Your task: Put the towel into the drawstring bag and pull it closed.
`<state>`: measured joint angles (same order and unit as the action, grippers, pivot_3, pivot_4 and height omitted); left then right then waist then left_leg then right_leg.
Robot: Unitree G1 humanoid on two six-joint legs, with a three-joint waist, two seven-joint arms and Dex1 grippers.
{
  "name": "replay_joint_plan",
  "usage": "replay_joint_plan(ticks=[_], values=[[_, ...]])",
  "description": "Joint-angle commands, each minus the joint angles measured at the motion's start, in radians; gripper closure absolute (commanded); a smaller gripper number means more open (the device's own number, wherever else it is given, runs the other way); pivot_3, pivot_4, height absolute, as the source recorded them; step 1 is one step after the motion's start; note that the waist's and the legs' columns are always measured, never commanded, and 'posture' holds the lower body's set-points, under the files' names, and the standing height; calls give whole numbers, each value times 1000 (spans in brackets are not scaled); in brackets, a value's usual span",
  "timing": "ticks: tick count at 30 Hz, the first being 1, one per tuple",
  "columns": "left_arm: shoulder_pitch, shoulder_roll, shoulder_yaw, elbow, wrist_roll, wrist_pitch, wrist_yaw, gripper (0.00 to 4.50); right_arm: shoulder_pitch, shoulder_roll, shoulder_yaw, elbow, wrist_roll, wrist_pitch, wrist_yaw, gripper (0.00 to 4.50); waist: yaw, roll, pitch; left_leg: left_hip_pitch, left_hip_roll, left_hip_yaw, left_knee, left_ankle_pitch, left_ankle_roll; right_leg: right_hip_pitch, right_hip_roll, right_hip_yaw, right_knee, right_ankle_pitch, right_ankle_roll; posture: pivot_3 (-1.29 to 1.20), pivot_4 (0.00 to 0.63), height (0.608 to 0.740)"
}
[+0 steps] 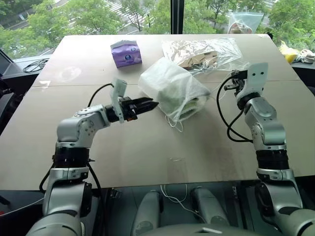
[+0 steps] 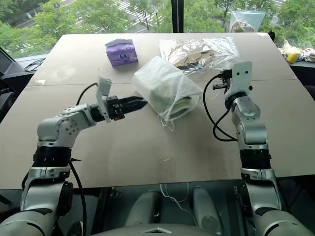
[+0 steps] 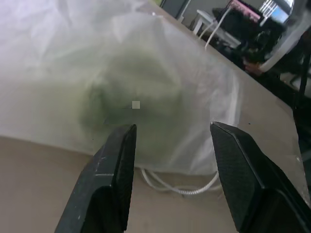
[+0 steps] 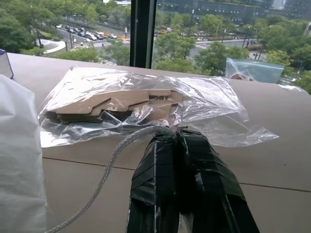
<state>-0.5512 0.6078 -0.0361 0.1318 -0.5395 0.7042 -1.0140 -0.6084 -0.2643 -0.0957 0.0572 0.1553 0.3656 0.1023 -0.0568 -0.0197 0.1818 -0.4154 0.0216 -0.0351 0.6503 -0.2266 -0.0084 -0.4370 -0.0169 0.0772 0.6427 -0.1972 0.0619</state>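
Here the towel [image 3: 131,92] is only a green blur inside the drawstring bag [image 1: 170,86] on the table [image 1: 147,147].
Left pincer [image 3: 172,133] gapes empty beside it; right pincer [image 4: 177,138] pinches a white cord [image 4: 109,162].

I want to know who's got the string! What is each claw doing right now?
Left claw: open, holding nothing, beside the drawstring bag.
Right claw: shut on the bag's cord.

left pincer [image 3: 167,145] parted, right pincer [image 4: 187,145] clamped
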Motion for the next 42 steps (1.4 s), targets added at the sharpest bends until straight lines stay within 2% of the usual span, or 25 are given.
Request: replay_joint_plan(ticks=[1,8,12,19,23,26,28,30,36,39,42], values=[[12,20,-113,2,134,-147,-57,2042,-32,0,-10,-38,-6,-9,-1,4500,-1,0,0,0,0,0,0,0,0,0,0,0,0,0,0,0,150,740],[-103,-131,-106,275,279,-359,104,2042,-21,1,-17,-56,-10,-1,-4,4500,10,0,0,0,0,0,1,0,0,0,1,0,1,0,0,0,150,740],[-121,-210,-68,311,245,-350,126,2042,-6,2,-24,-70,-13,2,-11,4500,12,0,0,0,0,0,1,0,0,0,0,0,1,0,0,0,150,740],[-102,-249,-121,297,313,-344,122,2042,4,8,-26,-79,-18,-1,-19,4500,13,0,0,0,0,0,0,0,0,0,0,0,1,0,0,0,150,740],[-108,-237,-129,307,365,-328,154,2042,4,11,-24,-78,-19,-5,-20,4500,13,0,-1,1,0,0,1,0,0,2,0,0,1,0,0,0,150,740],[-99,-197,-155,306,430,-322,177,2799,3,14,-24,-76,-20,-8,-19,4500,11,0,-1,2,0,0,2,0,0,2,0,0,1,0,0,0,150,740],[-75,-167,-183,287,474,-320,188,3770,6,16,-23,-76,-21,-10,-19,4500,3,1,-2,3,0,0,2,0,0,2,1,0,1,0,0,0,150,740],[-58,-165,-176,264,474,-302,205,4416,7,17,-23,-76,-21,-10,-18,4500,-3,2,-2,3,0,0,1,0,0,2,1,0,2,0,0,0,150,740],[43,-181,-110,125,425,-258,271,4416,3,10,-19,-66,-21,-12,-3,4500,-15,2,-3,4,1,0,1,0,0,3,1,1,2,0,0,0,150,740],[89,-245,8,66,379,-421,378,4416,-12,-1,-20,-49,-30,-26,3,4500,-14,3,-4,4,1,0,1,0,0,3,1,1,3,0,0,0,150,740],[115,-323,135,3,325,-488,510,4416,-25,-10,-26,-37,-45,-48,-7,4500,-7,2,-3,3,1,0,2,0,0,2,0,0,3,0,0,0,150,740]])
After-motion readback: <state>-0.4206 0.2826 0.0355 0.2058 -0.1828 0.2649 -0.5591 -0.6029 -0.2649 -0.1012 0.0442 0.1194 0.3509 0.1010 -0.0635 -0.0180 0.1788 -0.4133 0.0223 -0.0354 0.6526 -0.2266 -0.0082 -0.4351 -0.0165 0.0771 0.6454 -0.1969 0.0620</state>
